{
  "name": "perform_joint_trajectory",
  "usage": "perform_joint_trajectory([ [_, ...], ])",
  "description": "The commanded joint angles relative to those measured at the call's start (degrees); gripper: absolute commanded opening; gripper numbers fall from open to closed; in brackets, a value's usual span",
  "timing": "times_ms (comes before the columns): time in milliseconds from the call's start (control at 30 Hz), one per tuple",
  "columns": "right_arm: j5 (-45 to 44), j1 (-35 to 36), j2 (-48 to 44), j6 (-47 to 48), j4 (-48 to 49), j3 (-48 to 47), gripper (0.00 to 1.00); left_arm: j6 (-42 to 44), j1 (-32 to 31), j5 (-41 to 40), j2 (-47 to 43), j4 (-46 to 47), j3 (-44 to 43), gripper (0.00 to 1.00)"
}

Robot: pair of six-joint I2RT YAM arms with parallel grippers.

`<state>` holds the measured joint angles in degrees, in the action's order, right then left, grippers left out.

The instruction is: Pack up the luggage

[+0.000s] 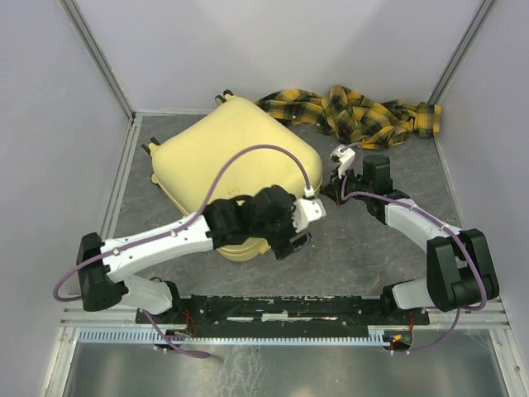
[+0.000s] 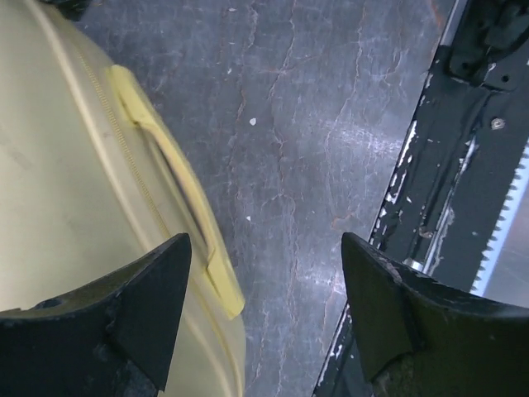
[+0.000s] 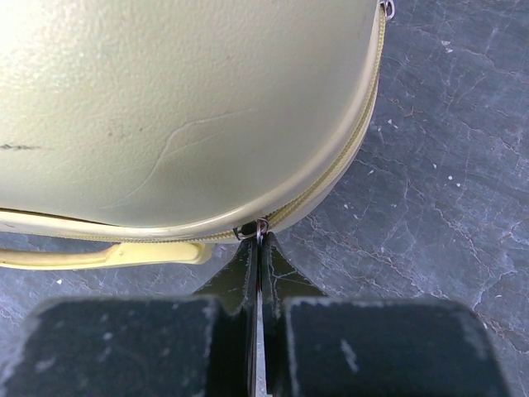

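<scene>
On the grey desk (image 1: 397,248), left of centre: the luggage (image 1: 235,157) lies flat with its shell shut, wheels toward the back left. The plaid cloth (image 1: 355,112) is heaped along the back wall near the case's far corner; contact unclear.

Right claw (image 3: 260,245): fingers pressed together at the case's right-hand rim, pinching the metal zipper pull (image 3: 261,228). The zipper (image 3: 335,174) runs up around the rounded corner from there. The yellow handle (image 3: 99,255) lies flat along the edge, just left of the pull.

Left claw (image 2: 264,306): fingers spread wide, nothing between them. It hangs over the near corner of the case, one finger above the shell beside the handle, the other above bare desk. Whether either touches, cannot tell.
</scene>
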<state>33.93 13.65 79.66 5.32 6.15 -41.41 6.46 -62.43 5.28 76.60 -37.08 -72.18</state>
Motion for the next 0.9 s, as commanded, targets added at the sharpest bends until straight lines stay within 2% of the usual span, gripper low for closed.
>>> perform_joint_trajectory([
  [0, 0.4, 0.9, -1.6, -1.2, 9.4, -0.5, 0.02, -2.4, -6.7, -15.9, 3.0, 9.5, 0.9, 0.83],
  [67, 0.3, 0.9, -1.6, -1.5, 9.9, -0.4, 0.02, -3.4, -9.5, -21.1, 5.8, 10.7, 0.9, 0.86],
  [200, 0.2, 0.9, -1.8, -1.3, 9.7, -0.8, 0.02, -5.9, -11.7, -25.7, 9.8, 13.1, 2.1, 0.92],
  [500, 0.0, 0.9, -1.9, -1.7, 9.8, -0.8, 0.02, -8.7, -11.7, -36.4, 20.2, 11.1, 0.0, 0.90],
  [633, 0.0, 0.9, -2.4, -2.2, 10.2, 0.0, 0.02, -8.2, -11.7, -43.6, 22.0, 13.0, 3.9, 0.90],
  [733, -0.2, 1.0, -3.3, -2.2, 9.9, 0.8, 0.02, -9.8, -10.9, -43.6, 24.0, 13.2, 6.0, 0.89],
  [867, -0.1, 1.0, -4.1, -2.0, 9.7, 1.7, 0.02, -11.1, -9.4, -37.9, 25.7, 13.8, 7.9, 0.83],
])
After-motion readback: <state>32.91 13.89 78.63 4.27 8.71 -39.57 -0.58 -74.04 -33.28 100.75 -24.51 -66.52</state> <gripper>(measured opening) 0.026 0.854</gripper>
